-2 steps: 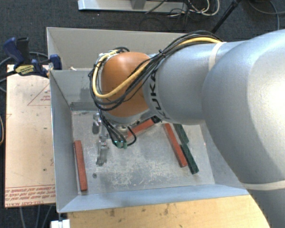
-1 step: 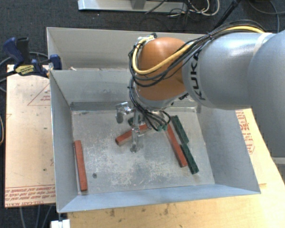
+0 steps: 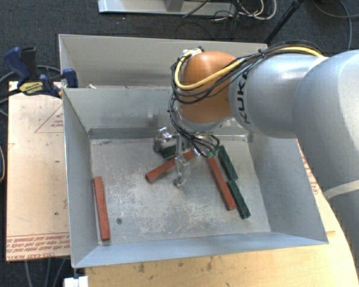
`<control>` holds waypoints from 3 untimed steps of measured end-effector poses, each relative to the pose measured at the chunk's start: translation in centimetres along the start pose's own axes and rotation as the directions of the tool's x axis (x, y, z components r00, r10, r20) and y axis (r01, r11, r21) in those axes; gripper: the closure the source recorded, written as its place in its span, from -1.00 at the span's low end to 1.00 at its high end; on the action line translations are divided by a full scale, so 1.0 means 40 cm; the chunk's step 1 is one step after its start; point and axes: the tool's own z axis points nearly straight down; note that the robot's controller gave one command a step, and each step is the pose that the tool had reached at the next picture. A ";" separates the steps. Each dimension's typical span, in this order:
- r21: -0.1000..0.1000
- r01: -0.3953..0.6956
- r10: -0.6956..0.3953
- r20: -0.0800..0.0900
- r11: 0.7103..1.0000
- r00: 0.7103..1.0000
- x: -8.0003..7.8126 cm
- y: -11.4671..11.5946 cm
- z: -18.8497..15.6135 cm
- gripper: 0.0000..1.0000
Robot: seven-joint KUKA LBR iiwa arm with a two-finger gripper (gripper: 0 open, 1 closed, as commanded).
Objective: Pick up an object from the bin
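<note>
My gripper point(image 3: 179, 179) hangs below the arm's wrist in the middle of the bin, its tip low over the floor. It is at the right end of a short red-brown stick point(image 3: 160, 171) that lies slanted on the floor. Whether it touches the stick is unclear. Just right of it a longer red-brown stick point(image 3: 222, 187) lies side by side with two dark green sticks set end to end, all running toward the front right. A small dark green block sits just behind the gripper, toward the back wall.
Another red-brown stick point(image 3: 100, 208) lies along the bin's left wall, far from the gripper. The arm and its orange cover overhang the back right of the bin. Bare floor spreads across the front middle.
</note>
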 end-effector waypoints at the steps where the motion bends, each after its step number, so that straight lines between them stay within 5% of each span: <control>1: -0.002 0.002 -0.002 0.003 1.000 1.000 -0.004 0.008 -0.010 1.00; 2: 0.001 0.186 -0.186 0.008 0.983 0.983 0.006 0.023 -0.004 1.00; 3: 0.005 0.362 -0.362 0.009 0.932 0.932 0.042 -0.024 -0.348 1.00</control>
